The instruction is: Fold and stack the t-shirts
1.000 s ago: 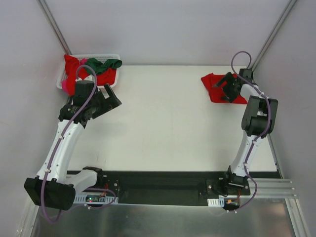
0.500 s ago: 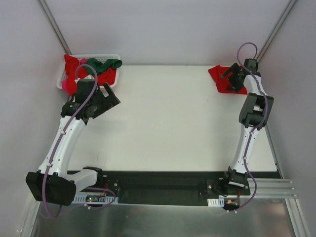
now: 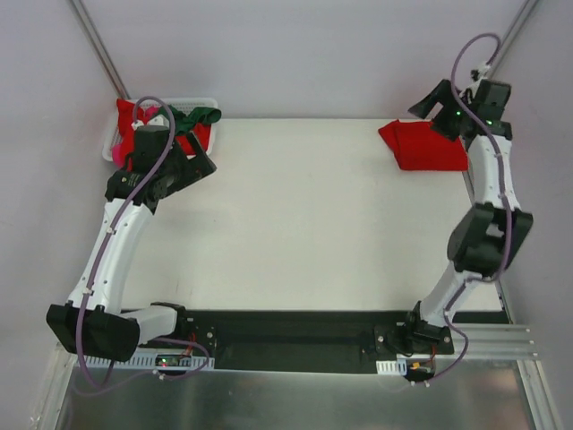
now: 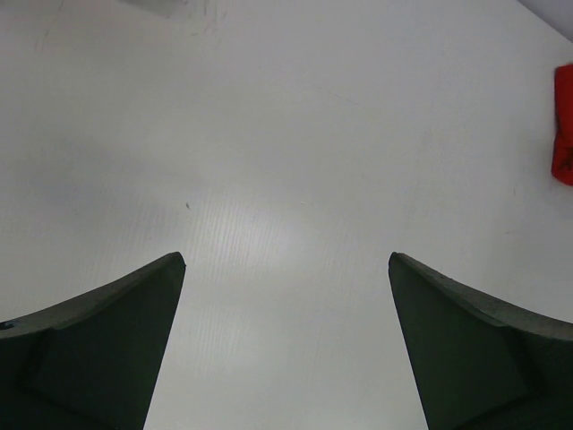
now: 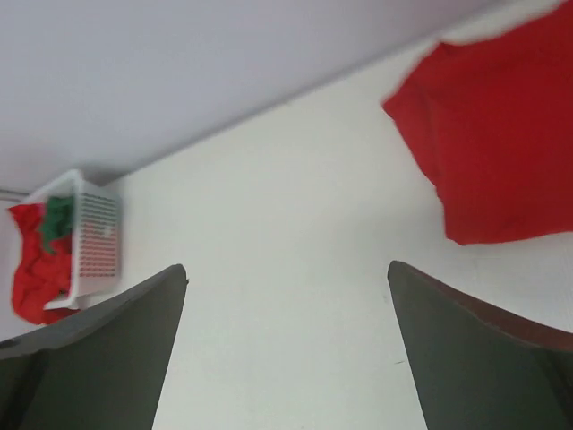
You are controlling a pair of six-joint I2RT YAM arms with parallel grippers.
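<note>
A folded red t-shirt (image 3: 425, 146) lies flat at the table's far right corner; it also shows in the right wrist view (image 5: 501, 143) and as a sliver in the left wrist view (image 4: 564, 125). More red t-shirts (image 3: 130, 121) and a dark green one (image 3: 199, 116) are heaped in the white basket (image 3: 115, 143) at the far left. My right gripper (image 3: 436, 100) hovers open above the folded shirt's far edge, holding nothing (image 5: 286, 269). My left gripper (image 3: 199, 167) is open over bare table (image 4: 286, 260), just in front of the basket.
The white lattice basket (image 5: 94, 242) stands against the back wall at the left corner, with red cloth hanging over its side. Pale walls close in the table at the back and on both sides. The right arm's elbow (image 3: 488, 237) stands over the table's right edge.
My right gripper has lifted off the red t-shirt and swung up toward the far right corner, leaving the shirt flat. My left gripper has shifted slightly toward the basket.
</note>
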